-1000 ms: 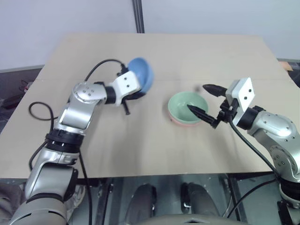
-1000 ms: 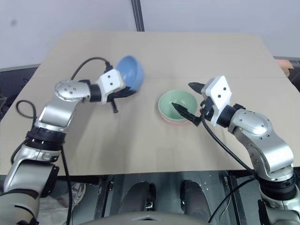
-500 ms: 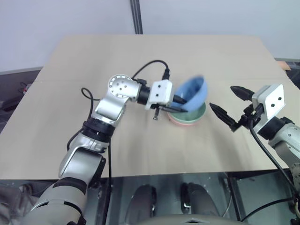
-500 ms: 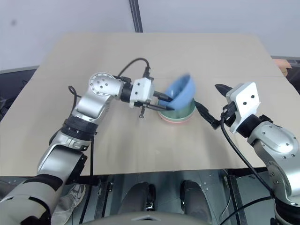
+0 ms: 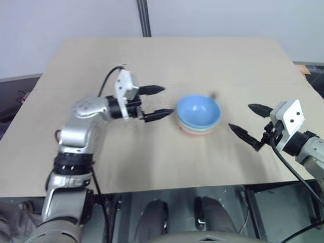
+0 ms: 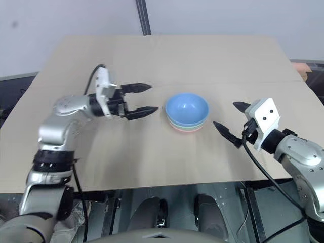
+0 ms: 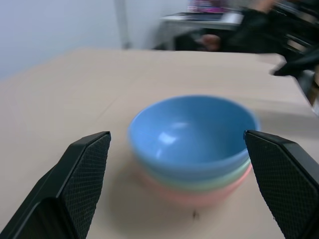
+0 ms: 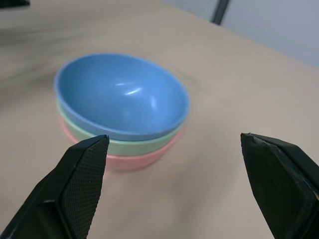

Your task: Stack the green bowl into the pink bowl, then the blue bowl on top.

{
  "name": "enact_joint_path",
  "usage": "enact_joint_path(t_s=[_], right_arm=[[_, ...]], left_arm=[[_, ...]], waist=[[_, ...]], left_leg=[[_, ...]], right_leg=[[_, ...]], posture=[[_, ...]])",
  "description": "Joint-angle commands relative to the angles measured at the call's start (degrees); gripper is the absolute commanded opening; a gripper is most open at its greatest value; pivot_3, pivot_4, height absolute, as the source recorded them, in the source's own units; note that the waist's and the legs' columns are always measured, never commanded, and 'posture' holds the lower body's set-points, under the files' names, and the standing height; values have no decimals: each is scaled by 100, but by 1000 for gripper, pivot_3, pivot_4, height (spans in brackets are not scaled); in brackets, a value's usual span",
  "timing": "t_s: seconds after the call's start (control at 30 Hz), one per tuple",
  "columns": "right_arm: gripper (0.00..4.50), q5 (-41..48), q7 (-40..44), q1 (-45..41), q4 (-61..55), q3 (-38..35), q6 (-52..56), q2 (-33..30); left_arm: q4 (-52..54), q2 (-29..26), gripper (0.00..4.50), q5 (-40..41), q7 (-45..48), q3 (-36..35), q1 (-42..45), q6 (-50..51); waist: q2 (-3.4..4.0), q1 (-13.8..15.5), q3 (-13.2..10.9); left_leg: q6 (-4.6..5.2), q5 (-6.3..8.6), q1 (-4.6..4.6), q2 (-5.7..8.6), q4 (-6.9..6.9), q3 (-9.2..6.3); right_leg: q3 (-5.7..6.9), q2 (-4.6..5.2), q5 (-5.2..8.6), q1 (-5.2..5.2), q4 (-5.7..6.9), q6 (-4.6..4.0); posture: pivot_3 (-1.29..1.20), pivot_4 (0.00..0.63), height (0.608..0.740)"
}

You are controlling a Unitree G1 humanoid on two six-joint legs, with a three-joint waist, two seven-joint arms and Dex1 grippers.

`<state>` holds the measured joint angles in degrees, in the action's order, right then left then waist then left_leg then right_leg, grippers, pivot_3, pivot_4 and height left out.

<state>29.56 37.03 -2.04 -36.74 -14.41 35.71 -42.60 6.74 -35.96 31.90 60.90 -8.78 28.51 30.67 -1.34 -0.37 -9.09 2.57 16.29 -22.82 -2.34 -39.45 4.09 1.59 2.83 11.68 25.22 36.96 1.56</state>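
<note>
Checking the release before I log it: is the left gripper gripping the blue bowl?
No, the left gripper is open beside the stack, clear of the blue bowl.

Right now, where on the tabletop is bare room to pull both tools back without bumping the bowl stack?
Crowded only mid-table: the light blue plastic bowl sits nested in the mint green bowl and salmon pink bowl, flanked by the open left tool and open right tool. The beige wooden table is bare along its near edge, far edge and left side.

Left gripper [image 5: 156, 102] fingers spread, right gripper [image 5: 248, 125] fingers spread, both empty
</note>
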Motion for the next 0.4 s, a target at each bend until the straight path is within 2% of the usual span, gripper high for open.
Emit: enact_joint_path(t_s=[0.03,0.23,0.4], right_arm=[[4423,-64,450,156,284,-306,-442,-212],[4423,291,1364,766,582,-1066,-627,-623],[4423,469,1714,1186,564,-1527,-552,-769]], left_arm=[[688,-268,4491,290,-436,-641,-490,313],[1282,-788,4491,593,-580,-1450,-1646,558],[1568,-971,4491,659,-596,-1769,-2335,539]], waist=[[-2,11,1],[-2,36,1],[-1,79,1]], left_leg=[[0,0,1,1,0,1],[0,0,11,1,1,2],[-1,0,21,1,1,3]], right_leg=[[0,1,2,-1,0,4],[0,3,5,-10,-2,6],[1,2,22,-15,-2,-4]], posture=[[0,150,740],[0,150,740],[0,150,740]])
